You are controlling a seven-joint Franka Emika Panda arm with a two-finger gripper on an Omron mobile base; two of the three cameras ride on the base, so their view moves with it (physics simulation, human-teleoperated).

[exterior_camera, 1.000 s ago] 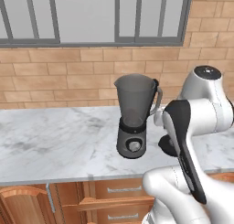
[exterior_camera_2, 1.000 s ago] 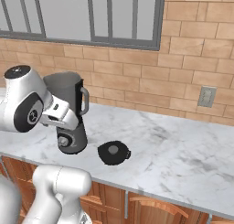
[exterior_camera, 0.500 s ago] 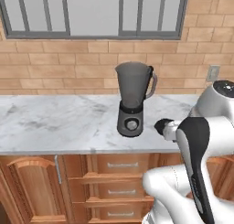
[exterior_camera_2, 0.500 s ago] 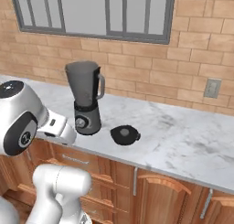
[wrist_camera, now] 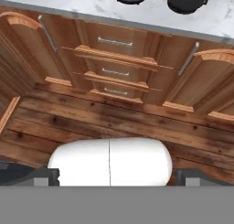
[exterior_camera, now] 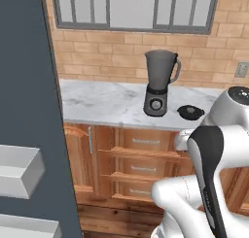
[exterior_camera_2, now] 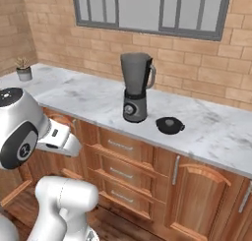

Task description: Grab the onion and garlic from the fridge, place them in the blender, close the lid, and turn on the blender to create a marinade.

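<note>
Dark slate-grey fridge (exterior_camera: 29, 110) door blocks 9 o'clock. Smoky-jar blender (exterior_camera_2: 135, 87) on marble counter (exterior_camera_2: 78, 100), flat black lid (exterior_camera_2: 170, 125) at its 3 o'clock. Jaws released, empty.

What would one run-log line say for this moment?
blender: on counter, jar open | lid: on counter beside blender | fridge: at left | fingers: open, holding nothing

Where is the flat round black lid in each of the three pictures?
Left base view: the flat round black lid with a grey knob lies on the counter, right of the dark grey blender.
Right base view: the lid lies right of the blender.
Hand view: the lid sits at the top edge.
Shared landmark: the blender.
</note>
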